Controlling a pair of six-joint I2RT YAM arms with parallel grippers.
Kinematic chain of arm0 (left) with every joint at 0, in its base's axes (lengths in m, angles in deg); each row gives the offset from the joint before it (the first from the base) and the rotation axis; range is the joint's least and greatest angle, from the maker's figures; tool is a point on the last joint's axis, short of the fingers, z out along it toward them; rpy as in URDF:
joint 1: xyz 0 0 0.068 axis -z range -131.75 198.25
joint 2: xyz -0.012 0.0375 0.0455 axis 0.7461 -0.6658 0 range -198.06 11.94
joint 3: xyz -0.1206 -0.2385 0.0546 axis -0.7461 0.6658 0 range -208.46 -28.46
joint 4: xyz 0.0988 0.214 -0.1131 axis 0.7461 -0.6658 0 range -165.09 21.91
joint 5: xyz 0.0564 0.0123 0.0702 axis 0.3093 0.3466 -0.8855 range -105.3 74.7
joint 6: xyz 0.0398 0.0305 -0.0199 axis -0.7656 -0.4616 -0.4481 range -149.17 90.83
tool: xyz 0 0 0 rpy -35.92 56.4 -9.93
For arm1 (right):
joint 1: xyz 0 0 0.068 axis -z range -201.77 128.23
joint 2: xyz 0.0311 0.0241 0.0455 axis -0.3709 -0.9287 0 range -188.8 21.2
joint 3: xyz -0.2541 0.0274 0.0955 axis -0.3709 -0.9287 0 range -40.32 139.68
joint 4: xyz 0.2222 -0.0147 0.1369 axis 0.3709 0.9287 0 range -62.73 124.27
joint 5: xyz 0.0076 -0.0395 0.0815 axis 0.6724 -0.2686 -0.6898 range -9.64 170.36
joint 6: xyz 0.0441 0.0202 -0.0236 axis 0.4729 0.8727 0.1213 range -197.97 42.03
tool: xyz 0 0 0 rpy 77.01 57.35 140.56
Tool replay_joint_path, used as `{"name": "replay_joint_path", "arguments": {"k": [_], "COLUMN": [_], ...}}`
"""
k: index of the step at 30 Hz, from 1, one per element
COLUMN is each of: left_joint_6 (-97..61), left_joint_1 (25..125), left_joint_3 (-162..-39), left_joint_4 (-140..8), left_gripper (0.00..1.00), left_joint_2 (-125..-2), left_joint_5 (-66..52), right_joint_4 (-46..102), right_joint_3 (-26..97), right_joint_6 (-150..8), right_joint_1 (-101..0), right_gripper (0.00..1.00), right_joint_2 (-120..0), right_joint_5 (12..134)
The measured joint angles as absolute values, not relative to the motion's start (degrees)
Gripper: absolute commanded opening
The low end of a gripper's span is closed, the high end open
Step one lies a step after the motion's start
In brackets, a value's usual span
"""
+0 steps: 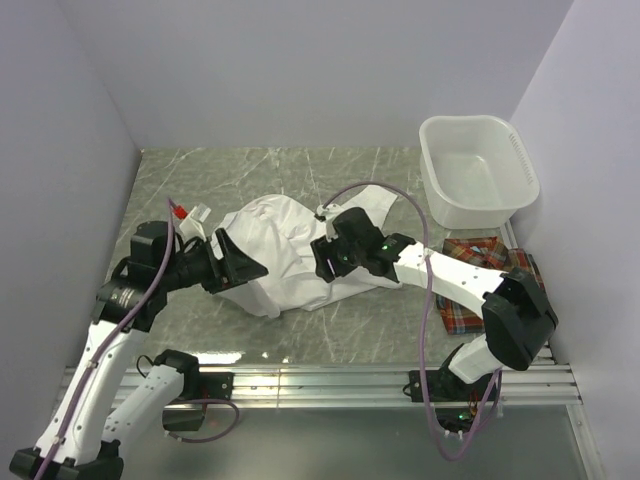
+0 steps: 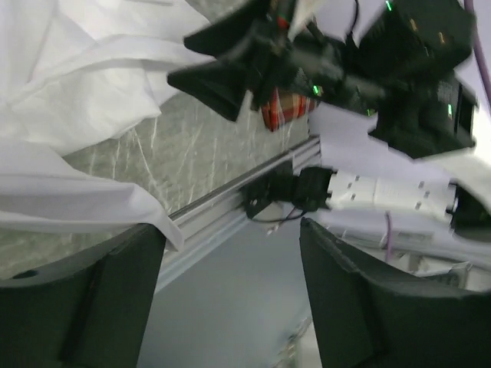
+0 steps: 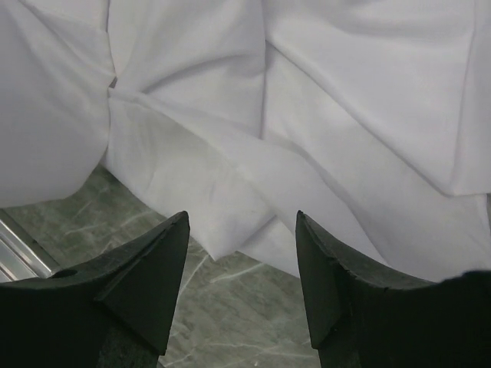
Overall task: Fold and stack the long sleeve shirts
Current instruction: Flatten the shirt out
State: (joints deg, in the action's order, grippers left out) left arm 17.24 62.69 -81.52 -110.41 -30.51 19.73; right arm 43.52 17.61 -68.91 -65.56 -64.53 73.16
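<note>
Okay, white shirt (image 1: 285, 262) lies crumpled and unfolded in the middle of the table (image 1: 330, 335), with an arm at each side of it.

Left gripper (image 1: 236, 262) sits at the shirt's left edge, pointing right. Jaws are spread with nothing between them. In the left wrist view the gap between the fingers (image 2: 84, 307) shows only the rail (image 2: 222, 203) and grey floor. A white cloth edge hangs just beside the left finger; I can't tell if it touches.

Right gripper (image 1: 325, 258) is over the shirt's right half, pointing left. Jaws are spread here too and pinch nothing. The right wrist view shows bare marble table between the fingers (image 3: 142, 295), and a loose corner of the white shirt lies just ahead of the tips. The cloth there is bunched into several folds.

Plaid shirt (image 1: 468, 305) lies flat at the right side of the table, partly under the right arm and apart from the white shirt. It sits just in front of the basin (image 1: 480, 180), which stands in the far right corner. A bit of plaid also shows in the left wrist view, past the right gripper.

A small red and white cable connector sits on the left arm's wrist. A purple cable (image 1: 425, 300) loops along the right arm.
</note>
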Motion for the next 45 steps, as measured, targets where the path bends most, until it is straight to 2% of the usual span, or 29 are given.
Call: {"name": "replay_joint_path", "arguments": {"k": [2, 4, 5, 8, 13, 16, 21, 26, 34, 40, 45], "left_joint_6": [15.25, 13.11, 12.13, 10.97, 10.62, 9.00, 6.95, 6.42, 6.36, 6.44, 6.44], "left_joint_1": [63.50, 64.29, 64.50, 64.57, 64.57, 64.55, 64.53, 64.53, 61.29, 48.48, 45.82], "left_joint_3": [-82.26, -85.10, -86.96, -90.94, -95.86, -98.26, -98.70, -91.90, -84.58, -83.64, -82.92], "left_joint_4": [-111.77, -117.12, -119.94, -127.02, -134.87, -136.53, -134.65, -127.98, -109.56, -98.35, -94.28], "left_gripper": [0.80, 0.82, 0.87, 0.92, 0.95, 0.94, 0.95, 0.96, 0.95, 0.88, 0.80], "left_joint_2": [-29.18, -29.24, -29.70, -31.50, -32.92, -32.92, -32.83, -34.23, -50.18, -63.08, -70.51], "left_joint_5": [20.99, 16.80, 13.06, -1.96, -21.58, -27.29, -25.91, -26.70, -28.73, -20.25, -16.47], "right_joint_4": [43.06, 43.02, 43.02, 43.08, 42.73, 40.83, 37.14, 35.76, 36.87, 38.27, 38.23], "right_joint_3": [17.37, 17.37, 17.37, 17.37, 17.13, 15.99, 15.16, 15.16, 14.77, 10.88, 9.02], "right_joint_6": [-69.10, -69.12, -69.10, -69.08, -69.12, -68.91, -68.77, -68.23, -67.09, -65.30, -63.73], "right_joint_1": [-65.65, -65.63, -65.63, -65.63, -66.48, -67.68, -70.39, -71.88, -71.31, -68.75, -66.17], "right_gripper": [0.65, 0.65, 0.65, 0.65, 0.65, 0.65, 0.65, 0.65, 0.65, 0.69, 0.75], "right_joint_2": [-64.53, -64.53, -64.53, -64.53, -64.07, -62.87, -62.06, -62.28, -62.06, -57.64, -55.13], "right_joint_5": [73.38, 74.34, 75.08, 78.38, 81.00, 79.17, 75.02, 75.23, 82.25, 84.22, 84.72]}}
